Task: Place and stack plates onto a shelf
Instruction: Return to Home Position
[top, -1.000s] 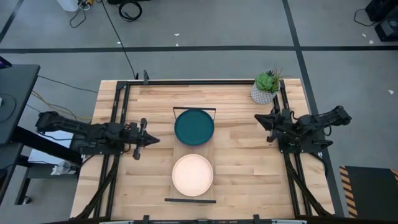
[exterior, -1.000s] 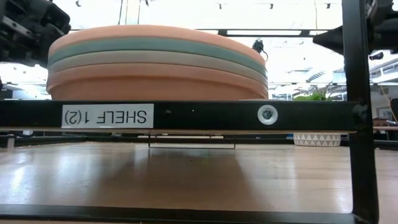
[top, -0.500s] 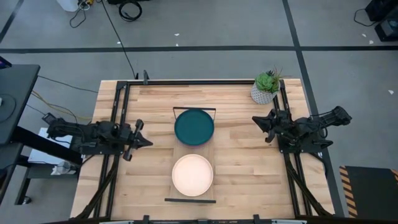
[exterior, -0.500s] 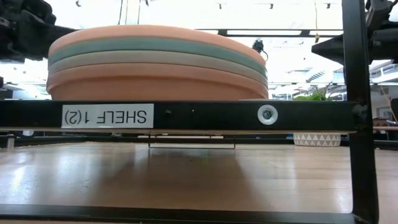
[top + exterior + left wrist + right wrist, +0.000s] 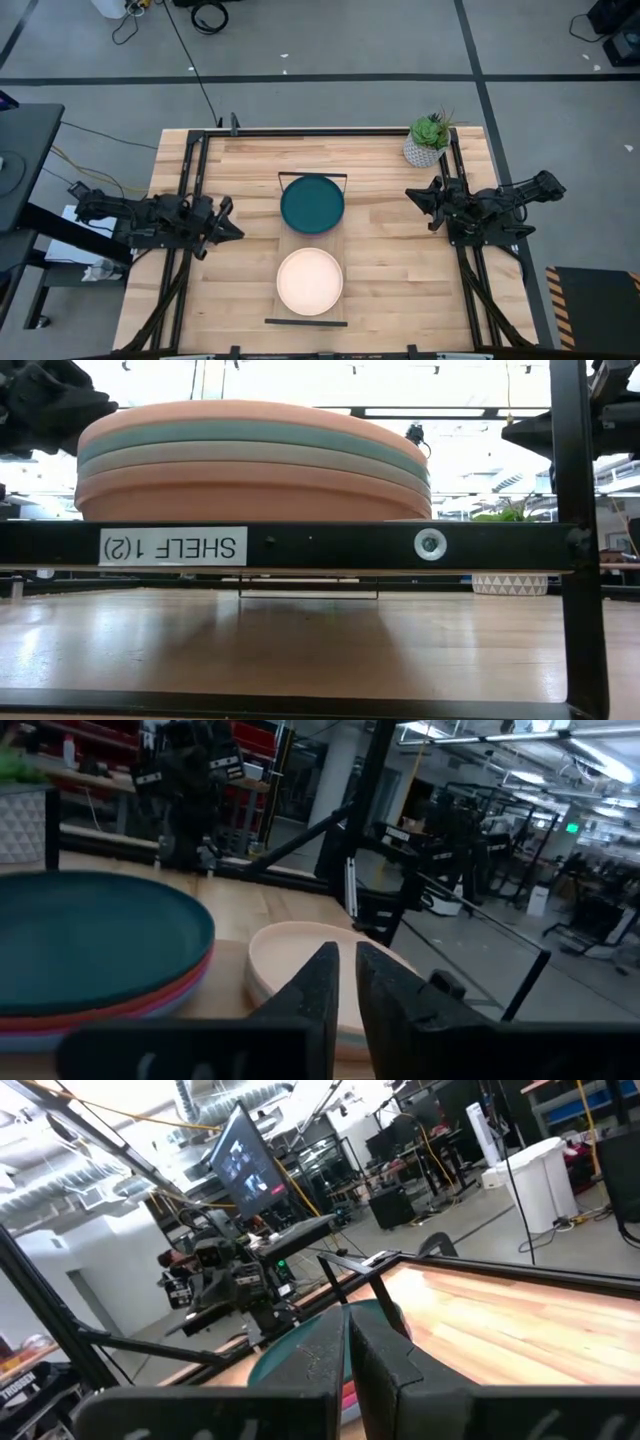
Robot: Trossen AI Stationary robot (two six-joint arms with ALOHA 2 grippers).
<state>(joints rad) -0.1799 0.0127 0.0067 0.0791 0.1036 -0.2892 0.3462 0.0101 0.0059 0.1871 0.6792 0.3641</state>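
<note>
The shelf [image 5: 288, 238] lies down the middle of the table with two stacks of plates on it. The far stack has a teal plate [image 5: 312, 203] on top, with magenta and light blue rims under it in the left wrist view [image 5: 90, 940]. The near stack has a peach-cream plate [image 5: 310, 281] on top; the low view [image 5: 250, 460] shows several plates in it. My left gripper [image 5: 235, 229] is shut and empty to the left of the shelf. My right gripper [image 5: 410, 195] is shut and empty to the right of it.
A small white pot with a green plant [image 5: 427, 140] stands at the table's far right corner, just beyond my right gripper. Black wire frames close the shelf's far end [image 5: 312, 175] and near end [image 5: 306, 322]. Bare wood lies on both sides of the shelf.
My left gripper has drawn back toward the table's left edge, away from the shelf, and has come a little toward the near edge. The plates have stayed where they were.
</note>
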